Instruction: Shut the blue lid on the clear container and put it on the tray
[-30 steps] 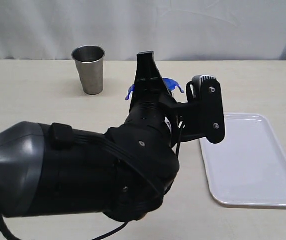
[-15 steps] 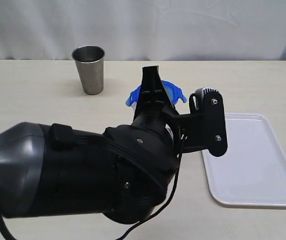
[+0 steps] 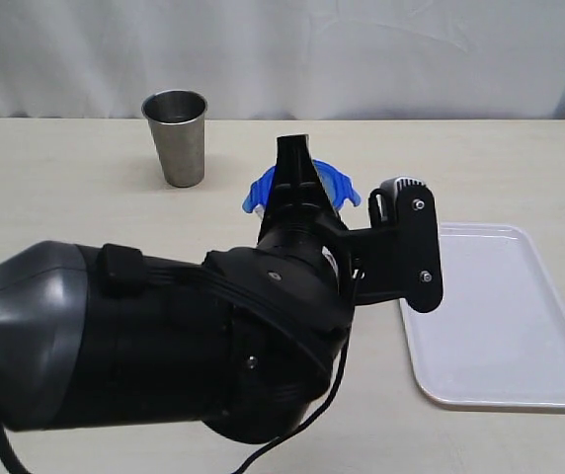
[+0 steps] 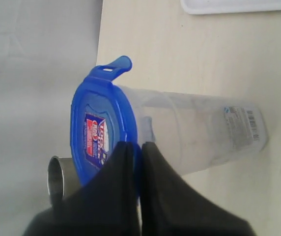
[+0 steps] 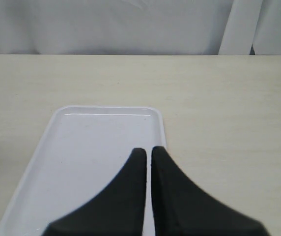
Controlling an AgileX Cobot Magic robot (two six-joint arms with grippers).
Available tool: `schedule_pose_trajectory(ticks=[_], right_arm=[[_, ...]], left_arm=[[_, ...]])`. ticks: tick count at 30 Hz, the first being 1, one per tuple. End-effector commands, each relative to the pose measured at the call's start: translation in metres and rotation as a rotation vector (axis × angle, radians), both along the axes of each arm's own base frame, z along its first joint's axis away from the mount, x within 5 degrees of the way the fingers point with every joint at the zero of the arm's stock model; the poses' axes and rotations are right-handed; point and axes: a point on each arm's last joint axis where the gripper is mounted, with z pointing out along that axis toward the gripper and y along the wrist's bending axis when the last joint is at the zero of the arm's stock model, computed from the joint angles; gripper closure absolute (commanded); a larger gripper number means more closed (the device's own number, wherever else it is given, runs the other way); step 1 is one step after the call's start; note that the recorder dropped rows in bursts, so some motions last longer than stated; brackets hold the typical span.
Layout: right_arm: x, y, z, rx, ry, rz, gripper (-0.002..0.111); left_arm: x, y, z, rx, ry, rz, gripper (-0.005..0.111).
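Nearest, we saw the left gripper [image 4: 133, 145] with its fingers pressed together, the tips against the rim of the blue lid [image 4: 94, 132]. The lid sat atop the clear container [image 4: 199, 132], which the left gripper held above the table [image 3: 65, 188], beside the tray [image 3: 500, 326]. The right gripper [image 5: 148, 150], likewise pressed together, hung in front of the tray. Farthest stood a steel cup [image 3: 176, 138].
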Motion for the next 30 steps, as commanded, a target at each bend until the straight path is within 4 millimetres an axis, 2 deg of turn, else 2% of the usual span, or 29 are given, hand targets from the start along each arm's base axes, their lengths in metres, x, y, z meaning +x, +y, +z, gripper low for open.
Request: schedule_pose_trajectory(ticks=[1, 14, 21, 24, 30], right_arm=[[-0.0001, 0.0002, -0.0005, -0.002, -0.003, 0.003, 0.104], [-0.0001, 0.0002, -0.0005, -0.002, -0.003, 0.003, 0.104], [-0.0001, 0.0002, -0.0005, -0.002, -0.003, 0.003, 0.104], [-0.0001, 0.0002, -0.0005, -0.002, -0.003, 0.003, 0.104], [-0.0001, 0.0002, -0.0005, -0.002, -0.003, 0.003, 0.104]], left_arm=[[-0.0028, 0.0001, 0.0038, -0.013, 0.007, 0.012, 0.107], [-0.0047, -0.0042, 0.0025, -0.037, 0.03, -0.03, 0.105], [-0.0038, -0.0022, 0.0031, -0.028, 0.02, -0.009, 0.073], [-0.0035, -0.0013, 0.0033, -0.024, 0.016, 0.001, 0.068], [-0.0036, 0.0003, 0.0025, -0.024, 0.026, 0.021, 0.066]])
